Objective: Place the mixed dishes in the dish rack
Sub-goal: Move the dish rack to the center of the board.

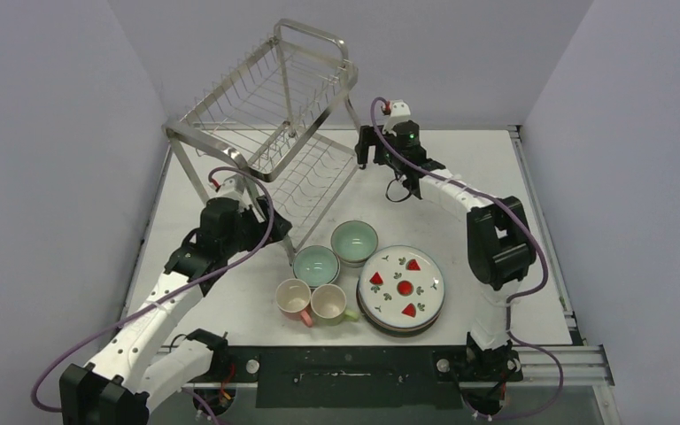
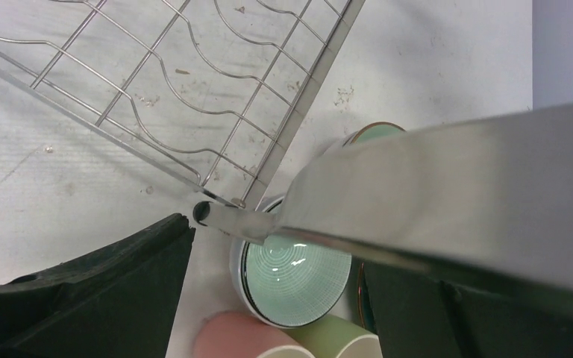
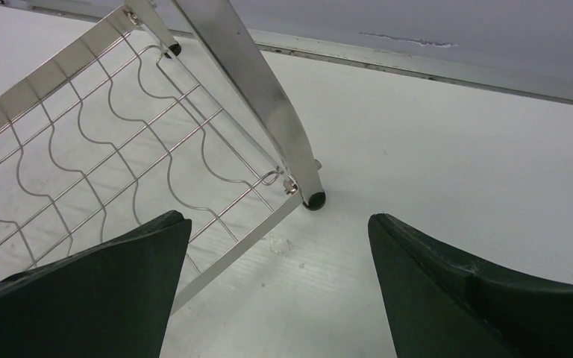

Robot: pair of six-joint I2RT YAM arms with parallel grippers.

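Note:
The dish rack [image 1: 270, 106], a tall steel wire frame, stands at the back left of the table. In front of it lie two mint-green bowls [image 1: 316, 264] [image 1: 354, 241], a pink mug [image 1: 294, 299], a green mug [image 1: 329, 303] and a stack of plates topped by the strawberry plate [image 1: 401, 285]. My left gripper [image 1: 261, 221] is open at the rack's front leg [image 2: 239, 222], which crosses between its fingers above a bowl [image 2: 298, 276]. My right gripper [image 1: 365, 158] [image 3: 277, 224] is open and empty, just short of the rack's rear right foot [image 3: 314, 200].
The rack's lower wire shelf [image 3: 82, 149] runs under my right gripper's left finger. Grey walls close in on the left, back and right. White table [image 1: 487, 168] lies bare to the right of the rack. A black rail [image 1: 345, 367] edges the near side.

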